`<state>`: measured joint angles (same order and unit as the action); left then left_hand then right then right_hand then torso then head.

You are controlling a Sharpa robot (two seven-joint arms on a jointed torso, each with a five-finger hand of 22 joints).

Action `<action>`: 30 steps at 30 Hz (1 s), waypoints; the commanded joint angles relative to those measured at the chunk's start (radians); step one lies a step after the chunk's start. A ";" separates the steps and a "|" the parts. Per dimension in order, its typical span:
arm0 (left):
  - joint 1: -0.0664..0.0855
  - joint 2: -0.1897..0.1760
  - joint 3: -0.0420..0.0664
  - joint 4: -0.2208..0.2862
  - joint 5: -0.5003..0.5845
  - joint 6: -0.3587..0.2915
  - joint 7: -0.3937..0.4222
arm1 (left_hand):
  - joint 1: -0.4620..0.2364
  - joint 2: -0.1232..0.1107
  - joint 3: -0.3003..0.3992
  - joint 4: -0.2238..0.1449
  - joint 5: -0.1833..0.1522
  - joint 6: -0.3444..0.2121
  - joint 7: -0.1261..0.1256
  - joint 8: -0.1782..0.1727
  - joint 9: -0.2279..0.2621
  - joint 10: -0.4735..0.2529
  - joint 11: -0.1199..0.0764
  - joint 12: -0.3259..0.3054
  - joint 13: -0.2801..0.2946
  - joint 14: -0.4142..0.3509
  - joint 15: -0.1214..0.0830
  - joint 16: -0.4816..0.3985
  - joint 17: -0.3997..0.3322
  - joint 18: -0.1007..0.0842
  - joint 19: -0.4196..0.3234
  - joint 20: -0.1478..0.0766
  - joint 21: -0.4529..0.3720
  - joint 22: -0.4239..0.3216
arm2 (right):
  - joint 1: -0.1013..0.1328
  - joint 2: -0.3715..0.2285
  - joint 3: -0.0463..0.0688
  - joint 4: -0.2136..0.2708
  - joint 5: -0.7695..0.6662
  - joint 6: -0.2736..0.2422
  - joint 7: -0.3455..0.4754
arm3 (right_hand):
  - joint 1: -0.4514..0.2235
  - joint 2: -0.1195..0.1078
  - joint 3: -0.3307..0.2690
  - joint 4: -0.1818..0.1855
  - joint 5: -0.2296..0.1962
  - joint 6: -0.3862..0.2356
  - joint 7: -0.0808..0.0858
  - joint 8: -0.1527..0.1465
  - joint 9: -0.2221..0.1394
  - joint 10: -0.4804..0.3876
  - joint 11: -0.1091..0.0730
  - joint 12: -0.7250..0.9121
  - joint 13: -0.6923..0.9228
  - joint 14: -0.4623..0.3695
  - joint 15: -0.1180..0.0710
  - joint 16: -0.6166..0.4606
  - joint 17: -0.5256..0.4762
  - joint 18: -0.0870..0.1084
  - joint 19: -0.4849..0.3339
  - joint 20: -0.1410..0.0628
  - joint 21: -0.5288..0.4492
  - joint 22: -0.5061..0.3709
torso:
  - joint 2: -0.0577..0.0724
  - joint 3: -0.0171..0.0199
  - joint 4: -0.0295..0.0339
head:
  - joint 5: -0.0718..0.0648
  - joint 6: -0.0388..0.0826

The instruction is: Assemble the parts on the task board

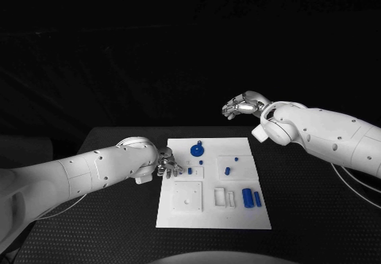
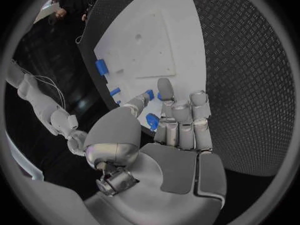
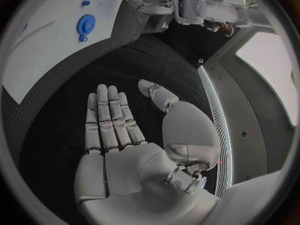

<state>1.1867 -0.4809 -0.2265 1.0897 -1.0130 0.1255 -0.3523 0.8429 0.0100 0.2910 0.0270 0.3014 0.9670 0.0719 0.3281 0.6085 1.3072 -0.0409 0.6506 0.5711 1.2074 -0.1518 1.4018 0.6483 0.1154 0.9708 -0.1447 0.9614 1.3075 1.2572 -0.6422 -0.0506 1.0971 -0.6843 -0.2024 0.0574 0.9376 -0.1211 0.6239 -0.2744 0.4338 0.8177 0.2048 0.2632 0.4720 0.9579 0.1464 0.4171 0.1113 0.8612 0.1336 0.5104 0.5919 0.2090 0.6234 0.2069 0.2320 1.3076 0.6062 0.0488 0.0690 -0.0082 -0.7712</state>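
**Left robot hand at the board edge, right one raised and empty**

The left robot hand (image 1: 167, 164) sits at the left edge of the task board (image 1: 213, 217), centre of the frame, fingers bent, thumb opposite them with a small gap, over a small blue part (image 2: 152, 121); I cannot tell whether it grips anything. The right robot hand (image 1: 241, 104), upper right of centre, hangs above the tabletop (image 1: 309, 220) beyond the board's far edge, fingers straight and holding nothing. A round blue part (image 1: 197, 148) lies near the board's top; two blue cylinders (image 1: 251, 197) lie lower right. Risk, as I judge it: the left fingers could nudge the small part sideways or shift the board, since it looks unclamped.
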 commanded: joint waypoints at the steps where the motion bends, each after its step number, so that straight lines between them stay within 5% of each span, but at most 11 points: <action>1: 0.001 0.008 -0.001 -0.006 0.015 0.037 -0.023 | -0.009 -0.013 -0.002 -0.008 0.011 -0.003 0.001 -0.007 0.002 -0.007 0.000 0.008 0.002 0.008 0.002 -0.004 0.002 -0.018 0.002 -0.074 0.005 0.019 | 0.000 0.001 0.001 0.000 0.001 0.009 0.006 | 0.010 0.000 -0.003 -0.003 0.007 -0.005 -0.001 0.004 -0.001 0.009 -0.001 0.002 -0.002 -0.003 0.004 0.004 -0.002 -0.010 0.008 0.001 -0.004 0.020 | 0.000 -0.0008 0.0005 | 0.001 0.000; 17: 0.001 0.047 -0.004 -0.053 -0.032 0.040 -0.033 | -0.017 0.011 0.020 -0.053 0.033 0.002 0.001 -0.022 0.012 -0.017 0.001 0.024 0.003 0.011 0.002 -0.011 0.009 -0.021 0.005 -0.080 0.009 0.018 | 0.000 0.004 0.001 -0.001 0.001 0.004 0.007 | 0.009 -0.001 -0.003 -0.003 0.011 -0.005 -0.001 0.004 -0.002 0.010 -0.001 0.002 -0.003 -0.003 0.004 0.004 -0.002 -0.011 0.008 0.001 -0.006 0.021 | 0.000 -0.0014 0.0006 | 0.001 -0.001; 30: -0.004 0.075 -0.004 -0.081 -0.022 0.054 -0.022 | -0.039 0.007 0.033 -0.080 0.015 0.006 0.001 -0.031 0.019 -0.021 0.000 0.033 0.000 0.014 0.002 -0.015 0.013 -0.024 0.008 -0.083 0.009 0.016 | 0.000 0.007 0.001 -0.001 0.001 0.005 0.007 | 0.009 -0.001 -0.004 -0.002 0.012 -0.005 -0.001 0.004 -0.003 0.009 -0.001 0.002 -0.004 -0.004 0.004 0.004 -0.002 -0.011 0.009 0.001 -0.006 0.021 | 0.000 -0.0004 0.0002 | 0.000 -0.003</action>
<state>1.1839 -0.4108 -0.2308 1.0083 -1.0376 0.1650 -0.3830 0.8102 0.0158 0.3227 -0.0467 0.3203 0.9679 0.0728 0.3035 0.6265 1.2939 -0.0418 0.6778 0.5728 1.2151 -0.1500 1.3901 0.6608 0.1083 0.9707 -0.1445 0.9679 1.3081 1.2572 -0.6355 -0.0506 1.0958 -0.6841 -0.2029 0.0574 0.9376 -0.1211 0.6239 -0.2744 0.4415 0.8177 0.2048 0.2632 0.4702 0.9616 0.1428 0.4171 0.1085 0.8612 0.1336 0.5104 0.5911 0.2090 0.6234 0.2069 0.2320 1.3075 0.6068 0.0478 0.0690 -0.0081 -0.7729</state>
